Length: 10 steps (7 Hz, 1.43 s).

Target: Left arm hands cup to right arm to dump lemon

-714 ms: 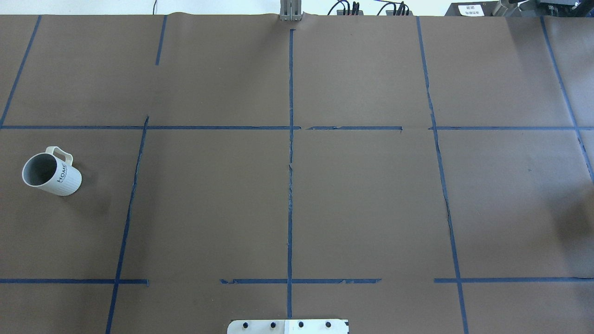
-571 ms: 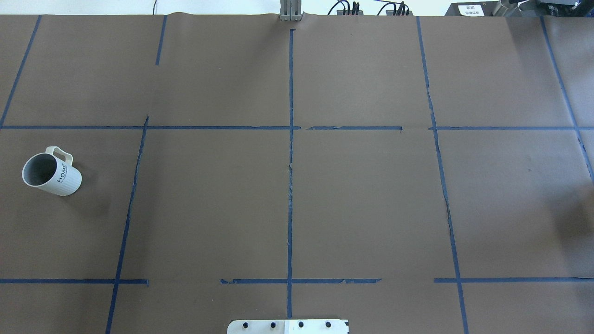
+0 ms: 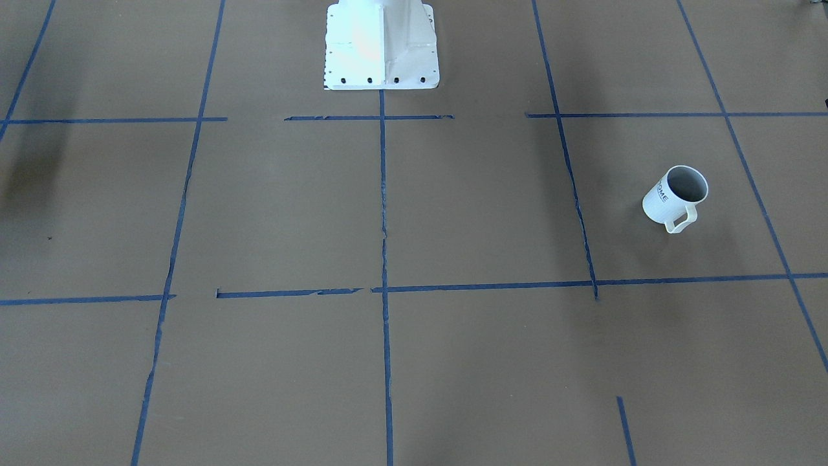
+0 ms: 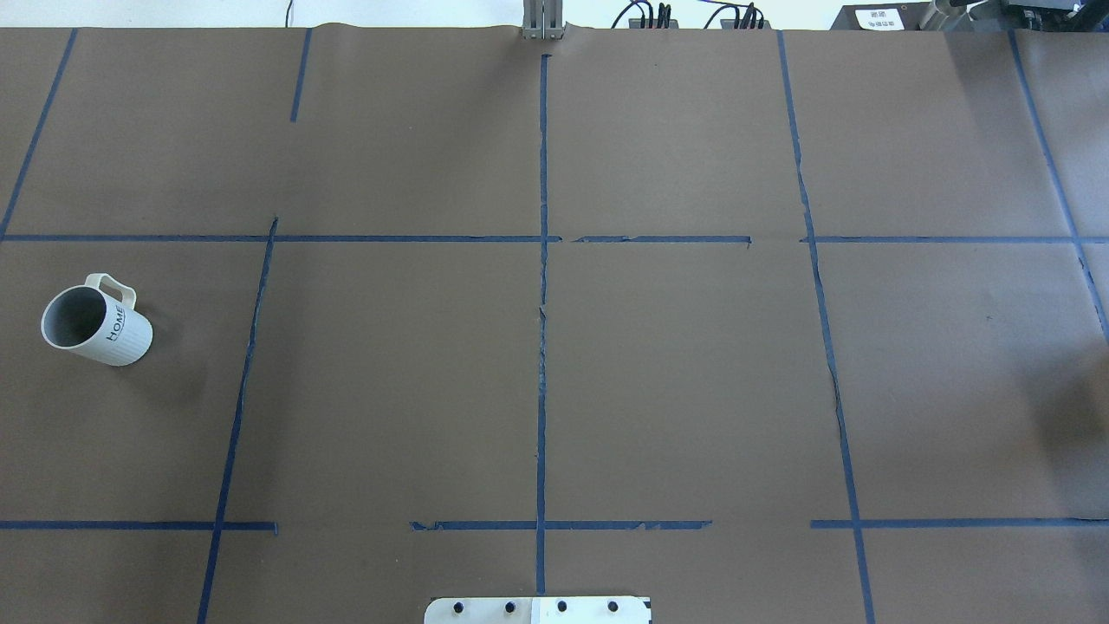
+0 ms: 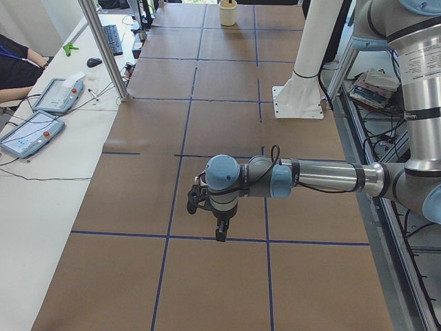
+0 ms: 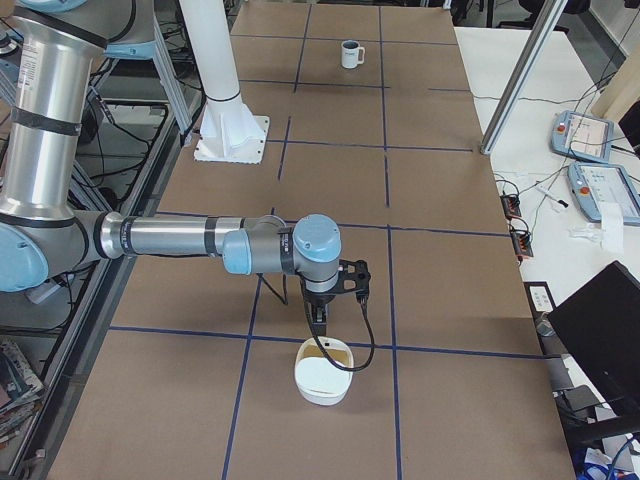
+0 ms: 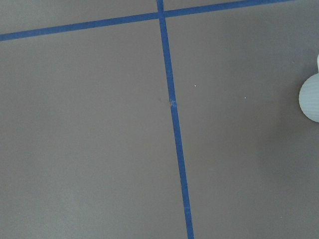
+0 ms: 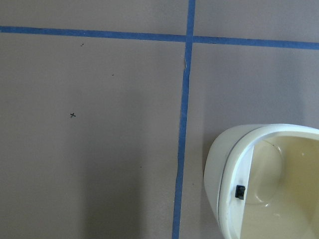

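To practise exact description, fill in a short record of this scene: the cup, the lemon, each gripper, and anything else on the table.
cup: cup upright on the robot's left side of the table, handle pointing away from the robot, nothing touching it
lemon: not seen in any view
left gripper: left gripper above the table, nothing seen in it; open or shut cannot be told
right gripper: right gripper close to a white bowl; open or shut cannot be told
surface: brown, with blue tape lines
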Each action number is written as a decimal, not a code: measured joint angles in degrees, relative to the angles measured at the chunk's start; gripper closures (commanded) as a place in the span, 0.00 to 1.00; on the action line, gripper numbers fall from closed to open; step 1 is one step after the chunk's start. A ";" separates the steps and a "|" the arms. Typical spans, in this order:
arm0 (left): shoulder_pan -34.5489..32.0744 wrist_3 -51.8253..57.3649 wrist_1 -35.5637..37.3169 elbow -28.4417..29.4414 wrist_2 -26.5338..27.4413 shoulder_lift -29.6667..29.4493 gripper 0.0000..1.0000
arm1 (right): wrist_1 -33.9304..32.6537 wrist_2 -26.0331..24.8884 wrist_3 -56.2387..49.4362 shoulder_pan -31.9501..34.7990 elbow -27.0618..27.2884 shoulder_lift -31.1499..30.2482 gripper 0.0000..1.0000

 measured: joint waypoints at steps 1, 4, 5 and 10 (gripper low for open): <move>0.05 -0.23 -0.49 0.17 -0.21 -1.51 0.00 | 0.16 0.00 0.00 -0.28 0.10 0.18 0.00; 0.19 -0.23 -5.11 0.97 -0.49 -2.86 0.00 | 2.77 0.00 0.47 -0.97 -0.14 0.30 0.00; 1.07 -1.71 -9.33 1.40 -0.53 -2.25 0.00 | 3.00 0.02 0.51 -1.09 -0.15 0.28 0.00; 20.12 -40.36 -29.21 2.86 6.01 -3.13 0.00 | 3.19 0.18 0.48 -1.27 -0.06 0.27 0.00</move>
